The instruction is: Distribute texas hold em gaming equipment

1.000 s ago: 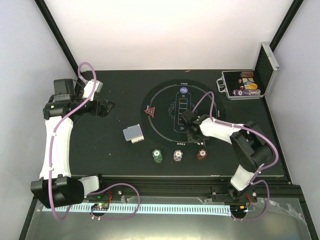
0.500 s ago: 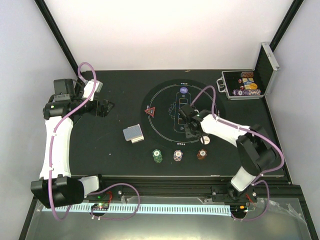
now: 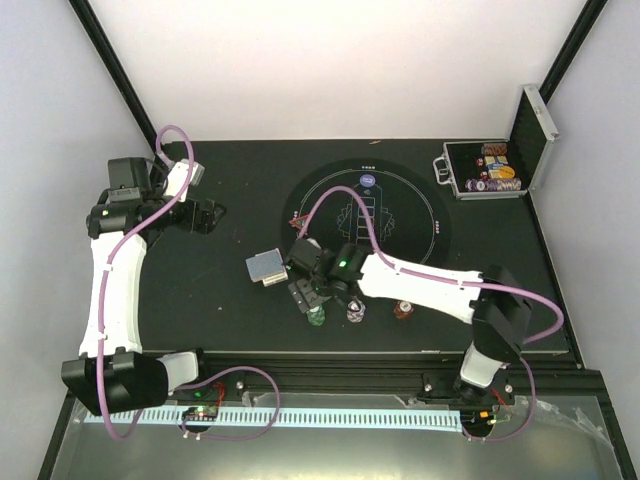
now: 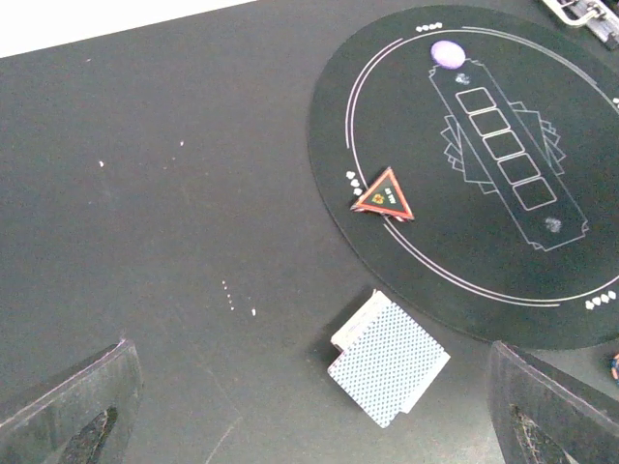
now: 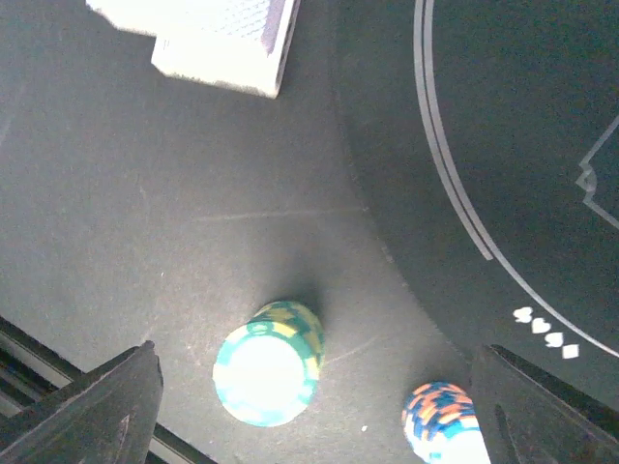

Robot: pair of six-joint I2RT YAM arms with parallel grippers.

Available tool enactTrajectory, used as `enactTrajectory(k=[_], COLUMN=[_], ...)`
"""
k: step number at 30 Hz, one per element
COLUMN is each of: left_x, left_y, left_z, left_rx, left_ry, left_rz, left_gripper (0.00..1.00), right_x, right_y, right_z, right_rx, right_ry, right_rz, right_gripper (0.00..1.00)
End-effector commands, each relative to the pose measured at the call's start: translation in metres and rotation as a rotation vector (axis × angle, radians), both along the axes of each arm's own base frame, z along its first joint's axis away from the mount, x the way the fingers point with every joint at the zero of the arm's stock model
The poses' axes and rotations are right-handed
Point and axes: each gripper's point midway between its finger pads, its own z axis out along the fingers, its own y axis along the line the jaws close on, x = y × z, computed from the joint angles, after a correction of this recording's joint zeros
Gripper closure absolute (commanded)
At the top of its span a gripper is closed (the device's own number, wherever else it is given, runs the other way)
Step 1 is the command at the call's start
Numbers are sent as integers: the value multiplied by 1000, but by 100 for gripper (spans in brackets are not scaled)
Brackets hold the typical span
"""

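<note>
As the green chip stack [image 5: 268, 375] stands at lower centre, below the card deck [image 3: 265, 266], the right gripper [image 3: 308, 292] hangs spread over it, seemingly to grasp; left gripper [image 3: 205, 215] spread, empty, upper left.

The black table [image 3: 220, 180] bears a round mat [image 3: 405, 200], a card deck [image 3: 264, 267] left of the mat, a row of chip stacks [image 3: 355, 312] at its near edge, and an open case [image 3: 485, 172] off its far right.

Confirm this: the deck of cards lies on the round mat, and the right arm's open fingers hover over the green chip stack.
One error: the deck of cards lies off the round mat, beside its edge, as the left wrist view shows. The right arm's open fingers do hover over the green chip stack.
</note>
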Motion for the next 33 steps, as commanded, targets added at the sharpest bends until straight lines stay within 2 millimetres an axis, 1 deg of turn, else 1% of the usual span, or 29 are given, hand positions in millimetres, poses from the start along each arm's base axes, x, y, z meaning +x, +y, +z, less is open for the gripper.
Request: enactTrajectory(k=[1,3,7,10,13,18,29,31,33], left_x=[0,0,-1,-1,-2,-2,-3,-3,-3], left_y=[11,12,13,13,13,13,14,14,14], left_z=[-4,-5,-4,-4,-4,-3,0,0,1], left_rx=[32,39,45,46,46,48,55,53,52], left_ry=[33,37,39,38,38,34,25,23,22], left_rz=[53,55,56,55,54,54,52,53,52], left_gripper=[1,1,1,1,1,1,1,1,1], right_x=[-19,-23,-26,-26,-26,-29,-34,-35,-36], right_y=[13,17,19,16,14,14,12,12,12], right_z=[-22,-29,-45,-53,-58,-63,-72,-74,-75], right_rx=[-76,-108,-164,-185,-200,-206,-223,-226,-227], right_ry=[61,68,75,79,81,89,105,108,108], right_rz=[46,64,82,79,76,77,85,85,87], right_gripper=[11,11,12,17,24,29,30,32,36])
